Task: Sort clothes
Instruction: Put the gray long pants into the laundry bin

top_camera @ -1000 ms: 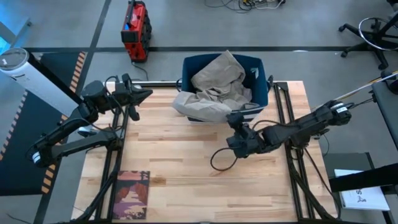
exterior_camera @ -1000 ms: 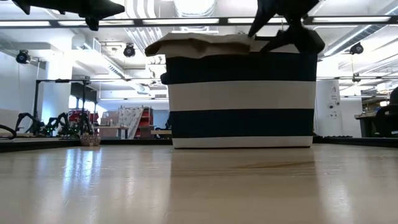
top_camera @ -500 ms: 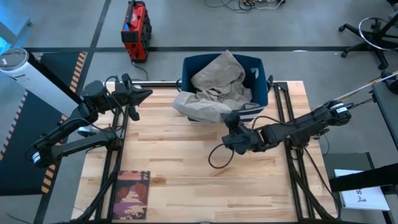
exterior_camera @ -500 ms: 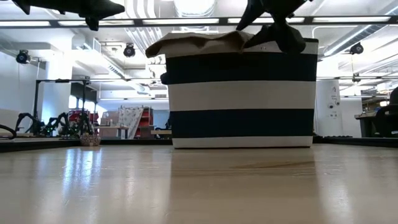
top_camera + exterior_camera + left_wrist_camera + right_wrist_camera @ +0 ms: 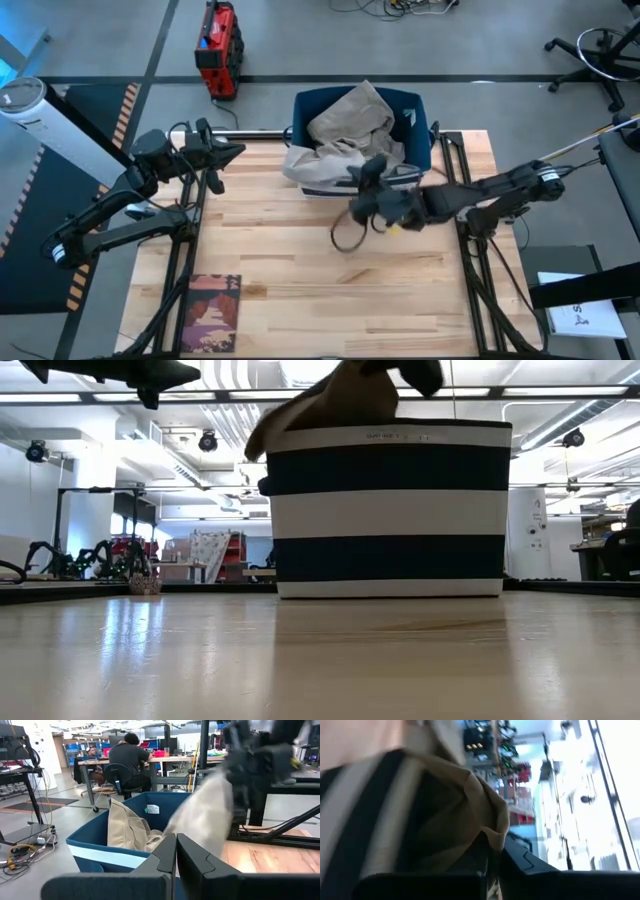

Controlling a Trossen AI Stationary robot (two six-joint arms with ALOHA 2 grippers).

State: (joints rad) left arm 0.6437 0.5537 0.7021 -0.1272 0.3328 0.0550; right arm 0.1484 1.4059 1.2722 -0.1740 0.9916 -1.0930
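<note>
Looking straight down, you see the right gripper at the front edge of the striped basket, its fingers closed on a fold of the khaki-beige garment. In the right wrist view that same cloth is pinched between the dark fingers, with the basket's navy and white bands beside it. The garment fills the basket and spills over its front rim. From table height, you see the cloth raised in a peak above the rim of the basket. The left gripper waits at the table's far left corner, well apart from the basket, fingers closed on nothing. A flat book lies near the table's front left edge.
</note>
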